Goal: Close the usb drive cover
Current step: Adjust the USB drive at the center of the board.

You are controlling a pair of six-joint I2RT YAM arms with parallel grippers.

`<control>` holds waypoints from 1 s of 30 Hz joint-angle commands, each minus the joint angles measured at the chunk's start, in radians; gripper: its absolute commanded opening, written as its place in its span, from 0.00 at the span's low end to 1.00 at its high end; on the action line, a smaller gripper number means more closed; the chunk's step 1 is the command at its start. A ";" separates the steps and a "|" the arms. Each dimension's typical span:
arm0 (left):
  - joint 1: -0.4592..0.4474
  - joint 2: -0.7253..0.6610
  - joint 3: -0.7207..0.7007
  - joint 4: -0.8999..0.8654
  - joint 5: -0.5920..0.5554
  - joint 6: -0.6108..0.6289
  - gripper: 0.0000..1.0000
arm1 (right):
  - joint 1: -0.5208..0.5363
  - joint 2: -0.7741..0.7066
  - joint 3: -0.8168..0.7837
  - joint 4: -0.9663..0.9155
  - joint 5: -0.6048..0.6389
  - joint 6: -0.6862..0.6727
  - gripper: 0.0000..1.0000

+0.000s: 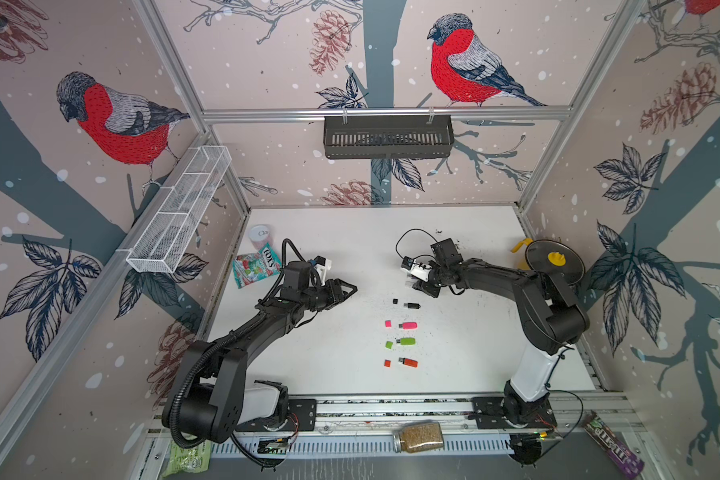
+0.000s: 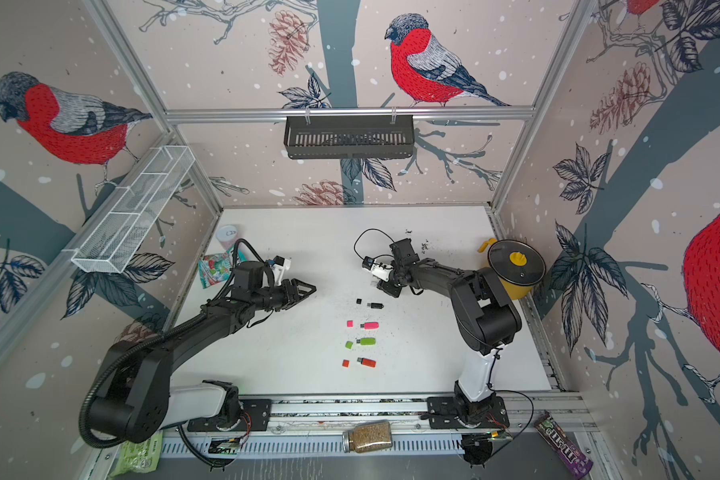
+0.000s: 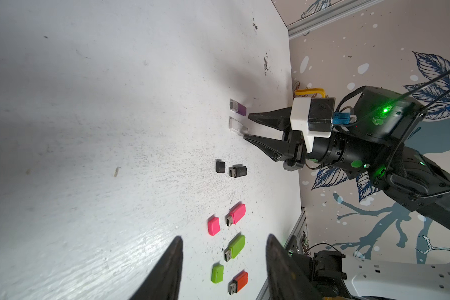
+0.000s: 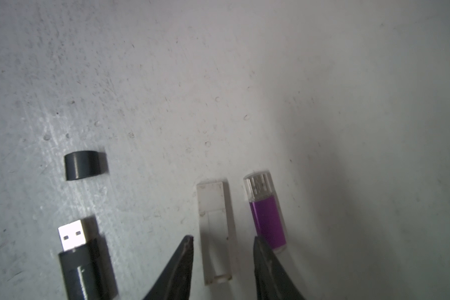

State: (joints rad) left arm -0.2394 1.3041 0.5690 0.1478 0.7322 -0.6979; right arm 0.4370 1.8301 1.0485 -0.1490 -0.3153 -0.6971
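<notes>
Status: right fingers (image 4: 179,265) parted astride clear drive (image 4: 213,207) (untouched) | left fingers (image 3: 169,267) parted, empty

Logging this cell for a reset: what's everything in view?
Open drives: 4; black drive, pink drive, green drive, orange drive; central column.
Caps: 4; black cap, pink cap, green cap, orange cap; each by its drive.
Clear stick: 1; past black drive.
Purple drive: 1; capped, beside clear stick.
Pot: 1, yellow; right edge.
Sweet bag, can: 1 each; left edge.
Jar, purple packet, green packet: 1 each; front rail.
Baskets: 2; white basket, black basket; walls.
Left hand: open.
Right hand: open, astride clear stick.
</notes>
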 commanded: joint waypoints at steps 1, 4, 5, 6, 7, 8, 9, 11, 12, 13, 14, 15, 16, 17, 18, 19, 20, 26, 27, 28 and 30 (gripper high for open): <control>-0.001 0.001 -0.003 0.025 0.001 0.013 0.51 | 0.000 0.013 0.011 -0.039 -0.031 -0.025 0.41; -0.001 0.001 -0.005 0.026 0.001 0.013 0.51 | -0.003 0.028 0.023 -0.059 -0.036 -0.035 0.40; -0.001 0.002 -0.005 0.026 0.001 0.014 0.51 | -0.003 0.032 0.029 -0.067 -0.036 -0.039 0.40; -0.001 0.001 -0.005 0.026 0.001 0.014 0.51 | -0.004 0.035 0.033 -0.073 -0.033 -0.041 0.40; -0.001 0.000 -0.005 0.026 0.001 0.014 0.51 | -0.004 0.033 0.033 -0.072 -0.034 -0.044 0.40; -0.001 0.000 -0.005 0.027 0.001 0.013 0.51 | -0.004 0.026 0.030 -0.064 -0.037 -0.045 0.40; -0.001 0.000 -0.004 0.026 0.000 0.014 0.51 | -0.003 0.013 0.021 -0.050 -0.041 -0.045 0.40; -0.001 0.001 -0.005 0.027 -0.001 0.012 0.51 | -0.003 -0.014 0.004 -0.024 -0.051 -0.044 0.40; -0.001 0.003 -0.005 0.028 0.000 0.011 0.51 | -0.002 -0.025 -0.004 -0.013 -0.053 -0.044 0.41; 0.000 0.004 -0.005 0.030 0.002 0.010 0.51 | 0.000 -0.035 -0.010 -0.010 -0.053 -0.045 0.41; -0.001 0.005 -0.005 0.032 0.004 0.009 0.51 | 0.001 -0.042 -0.013 -0.008 -0.049 -0.046 0.41; -0.001 0.006 -0.005 0.033 0.005 0.009 0.51 | 0.003 -0.051 -0.017 -0.005 -0.040 -0.047 0.41; -0.001 0.006 -0.005 0.035 0.006 0.007 0.51 | 0.008 -0.061 -0.023 -0.006 -0.030 -0.051 0.41; -0.001 0.005 -0.004 0.036 0.007 0.005 0.51 | 0.012 -0.071 -0.028 -0.006 -0.022 -0.055 0.41; -0.002 0.004 -0.004 0.039 0.009 0.005 0.51 | 0.021 -0.083 -0.036 -0.001 -0.015 -0.057 0.41; -0.002 0.004 -0.006 0.043 0.010 0.003 0.51 | 0.030 -0.097 -0.045 0.000 -0.019 -0.059 0.41; -0.004 0.004 -0.006 0.048 0.010 0.001 0.51 | 0.041 -0.107 -0.052 0.002 -0.024 -0.058 0.41; -0.024 0.004 -0.009 0.098 0.012 -0.029 0.51 | 0.127 -0.135 -0.096 0.043 -0.039 -0.008 0.41; -0.026 0.002 -0.011 0.108 0.011 -0.036 0.51 | 0.138 -0.129 -0.094 0.045 -0.040 -0.003 0.41; -0.028 0.000 -0.016 0.121 0.011 -0.045 0.51 | 0.149 -0.120 -0.092 0.046 -0.041 0.002 0.41; -0.032 -0.007 -0.029 0.149 0.012 -0.064 0.51 | 0.165 -0.104 -0.086 0.053 -0.040 0.010 0.41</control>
State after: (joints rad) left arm -0.2668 1.3056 0.5499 0.2176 0.7341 -0.7307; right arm 0.5877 1.7115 0.9569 -0.1223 -0.3416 -0.7177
